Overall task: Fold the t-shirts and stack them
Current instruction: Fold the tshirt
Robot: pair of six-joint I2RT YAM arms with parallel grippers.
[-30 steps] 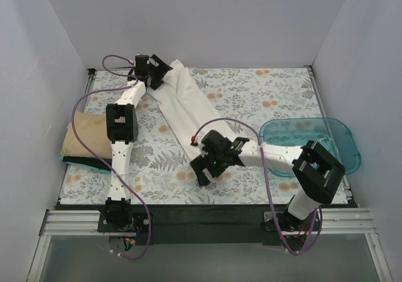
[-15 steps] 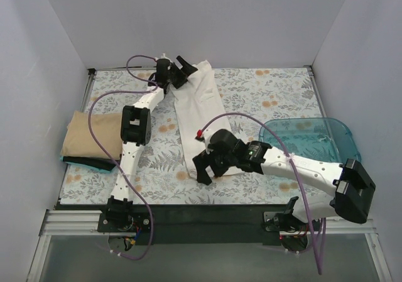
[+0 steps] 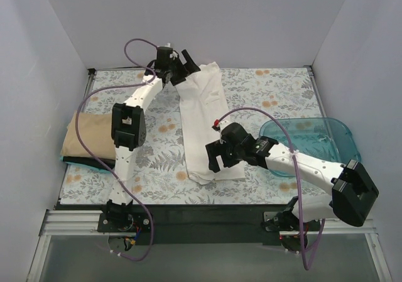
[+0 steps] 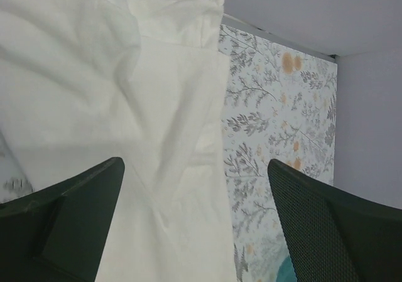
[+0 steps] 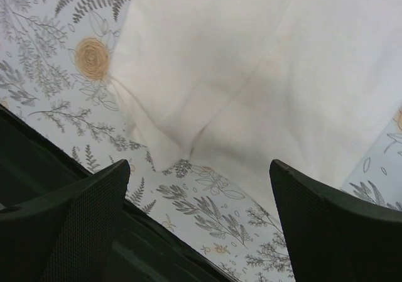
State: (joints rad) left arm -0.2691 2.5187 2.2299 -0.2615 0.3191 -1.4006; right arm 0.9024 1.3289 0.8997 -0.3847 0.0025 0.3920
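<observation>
Shirts lie apart: the white t-shirt (image 3: 204, 128) stretched down the table's (image 3: 276, 93) middle, the tan t-shirt (image 3: 88, 137) folded at its left edge. Your left gripper (image 3: 186, 66) over the white one's far end and right gripper (image 3: 221, 164) over its near end both gape wide, empty.

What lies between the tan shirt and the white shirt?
The top view shows the left arm, over bare floral table cover, between tan shirt and white shirt.
</observation>
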